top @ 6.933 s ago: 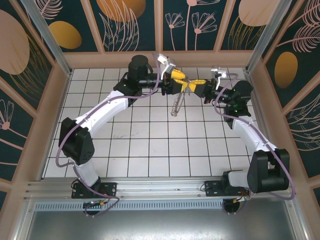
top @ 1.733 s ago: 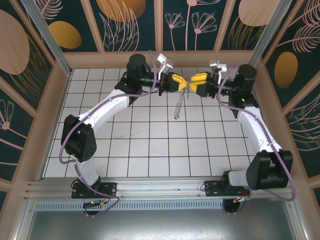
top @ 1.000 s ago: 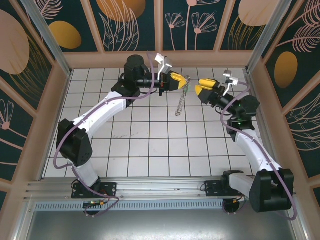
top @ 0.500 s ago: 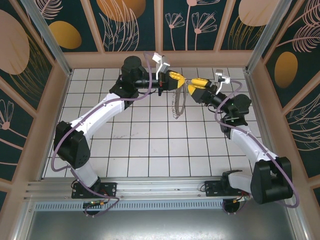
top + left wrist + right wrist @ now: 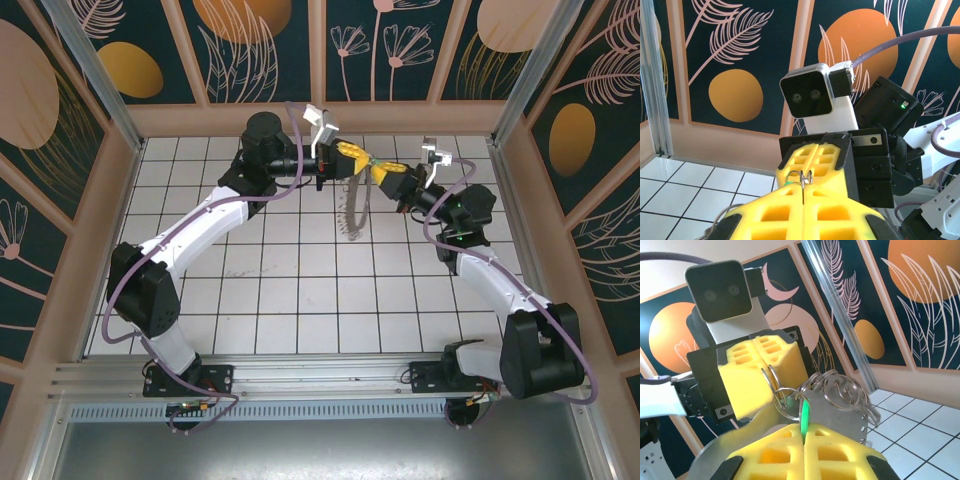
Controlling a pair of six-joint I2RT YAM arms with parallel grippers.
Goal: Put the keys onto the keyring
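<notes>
High above the tiles near the back wall, my two grippers meet tip to tip. My left gripper (image 5: 354, 158) is shut on a thin wire ring (image 5: 803, 177) of the keyring (image 5: 352, 208), which hangs below it as a grey metal strip with several split rings (image 5: 842, 395). Facing it, my right gripper (image 5: 386, 177) is shut on the green head of the key (image 5: 804, 415), seen edge-on between its yellow pads. A split ring (image 5: 788, 399) sits right at the key's tip, looped by the left gripper's pads (image 5: 747, 375). The key's dark blade is hidden.
White tiled floor (image 5: 300, 290) lies far below both grippers. Patterned dark walls (image 5: 260, 50) and a peach ledge close the back, with metal posts (image 5: 90, 70) at the corners. Both arms arch inward from the near rail (image 5: 320, 375).
My right gripper swung in toward the left gripper and shut on the green key. The left gripper closed on the keyring and shifted slightly left.
</notes>
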